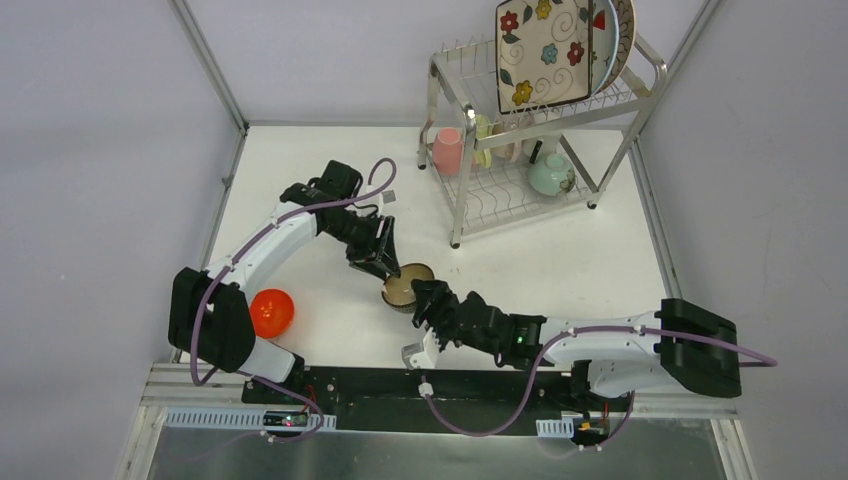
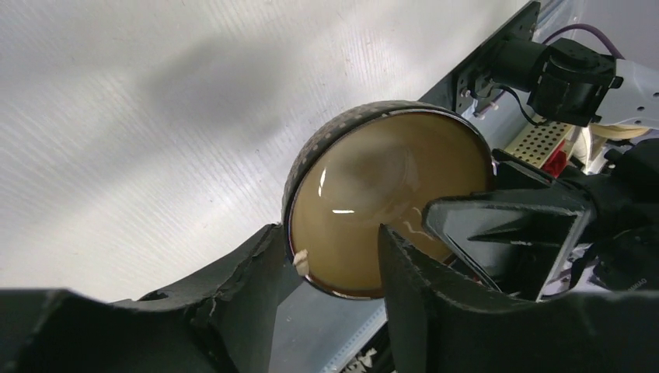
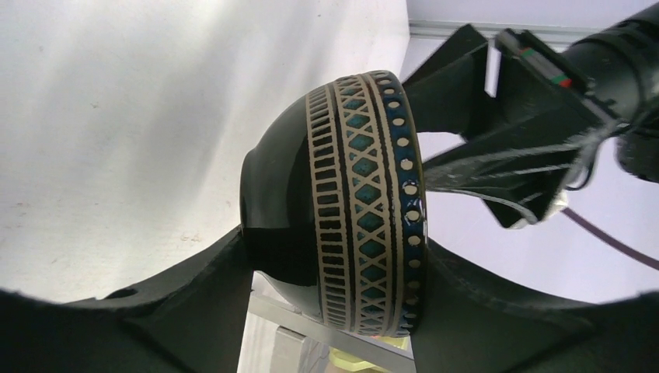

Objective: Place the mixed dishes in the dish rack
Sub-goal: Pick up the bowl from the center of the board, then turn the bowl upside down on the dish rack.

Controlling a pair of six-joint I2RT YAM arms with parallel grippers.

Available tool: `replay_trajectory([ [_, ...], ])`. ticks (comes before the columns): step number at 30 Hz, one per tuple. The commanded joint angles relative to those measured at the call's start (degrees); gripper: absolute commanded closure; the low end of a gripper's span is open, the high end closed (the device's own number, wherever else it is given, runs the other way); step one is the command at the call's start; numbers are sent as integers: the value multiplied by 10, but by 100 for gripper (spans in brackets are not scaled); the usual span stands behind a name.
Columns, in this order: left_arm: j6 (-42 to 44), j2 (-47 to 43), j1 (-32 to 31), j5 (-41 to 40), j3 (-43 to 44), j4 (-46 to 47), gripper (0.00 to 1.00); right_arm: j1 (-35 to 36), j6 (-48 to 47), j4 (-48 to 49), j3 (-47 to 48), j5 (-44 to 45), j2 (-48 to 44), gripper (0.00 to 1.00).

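The brown bowl (image 1: 405, 283), tan inside with a dark patterned outside (image 3: 365, 202), is held on its side above the table between both grippers. My right gripper (image 1: 425, 298) is shut on it, one finger on its foot and the other across its mouth (image 3: 338, 249). My left gripper (image 1: 388, 268) is open, with its jaws astride the bowl's rim (image 2: 326, 249), one finger outside and one inside. The dish rack (image 1: 650, 60) stands at the far right. It holds the square floral plate (image 1: 545, 55), a round plate (image 1: 624, 30), a pink cup (image 1: 448, 150) and a mint bowl (image 1: 551, 175).
An orange bowl (image 1: 271, 312) sits on the table at the near left, beside the left arm's base. Pale cups (image 1: 490, 140) hang on the rack's lower tier. Grey walls and frame posts close in the white table (image 1: 560, 270).
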Motion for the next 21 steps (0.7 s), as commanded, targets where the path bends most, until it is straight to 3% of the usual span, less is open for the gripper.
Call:
replay_trajectory([
  [1, -9, -37, 1, -34, 34, 18, 42, 6, 20, 57, -2, 24, 6, 81],
  [5, -11, -70, 1, -79, 33, 28, 35, 6, 43, 71, -16, 47, 8, 82],
  [9, -6, -104, 1, -152, 23, 39, 14, 7, 74, 72, -32, 68, -4, 82],
  [11, 0, -121, 1, -193, 10, 49, 12, 9, 88, 66, -41, 82, -17, 82],
  [13, 5, -138, 1, -222, -4, 57, 1, 9, 106, 49, -45, 99, -30, 82],
  [17, 17, -165, 1, -247, -20, 65, 1, 8, 154, 0, -48, 131, -57, 82],
  [21, 28, -179, 1, -259, -26, 65, 1, 2, 201, -133, -23, 128, -71, 81],
])
